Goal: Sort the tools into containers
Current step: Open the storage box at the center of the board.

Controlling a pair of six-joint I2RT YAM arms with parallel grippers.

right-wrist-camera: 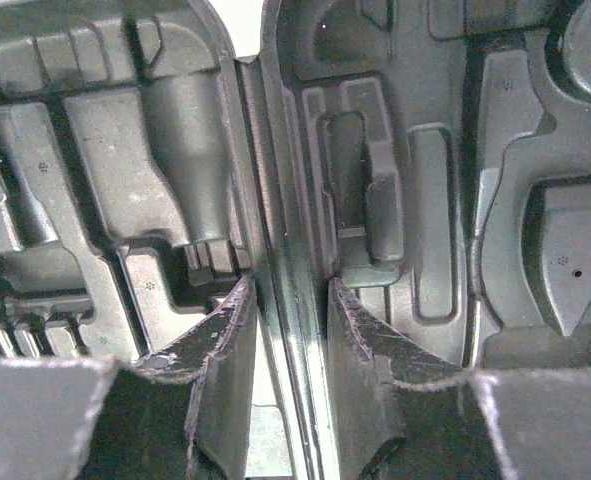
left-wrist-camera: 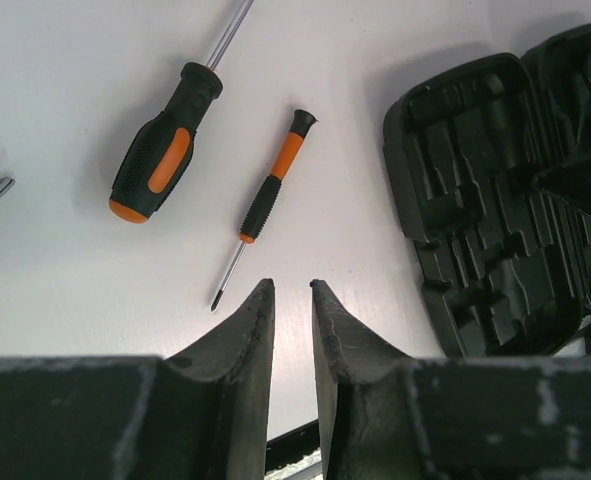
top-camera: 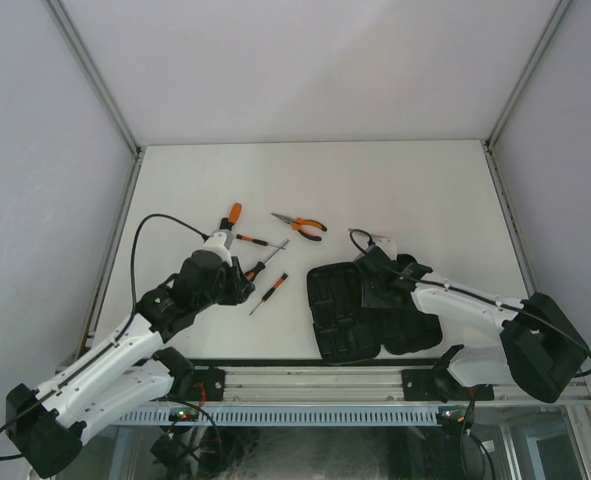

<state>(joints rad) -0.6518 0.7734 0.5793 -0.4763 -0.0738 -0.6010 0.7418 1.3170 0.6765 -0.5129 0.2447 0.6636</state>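
Observation:
The black case (top-camera: 345,320) lies open near the front edge, its moulded slots (right-wrist-camera: 125,160) filling the right wrist view. My right gripper (top-camera: 372,268) (right-wrist-camera: 291,285) straddles the ridge (right-wrist-camera: 275,200) where the two halves meet, and both fingertips touch it. A thick orange-and-black screwdriver (left-wrist-camera: 155,155) (top-camera: 262,266) and a thin one (left-wrist-camera: 270,190) (top-camera: 270,292) lie on the table just ahead of my left gripper (left-wrist-camera: 292,285) (top-camera: 243,290). Its jaws stand slightly apart with nothing between them. Orange-handled pliers (top-camera: 303,227) lie further back.
Another orange-handled tool (top-camera: 232,214) and a thin screwdriver (top-camera: 255,240) lie behind the left gripper. The case (left-wrist-camera: 495,210) sits to the right of the left gripper's screwdrivers. White walls enclose the table (top-camera: 425,190) on three sides.

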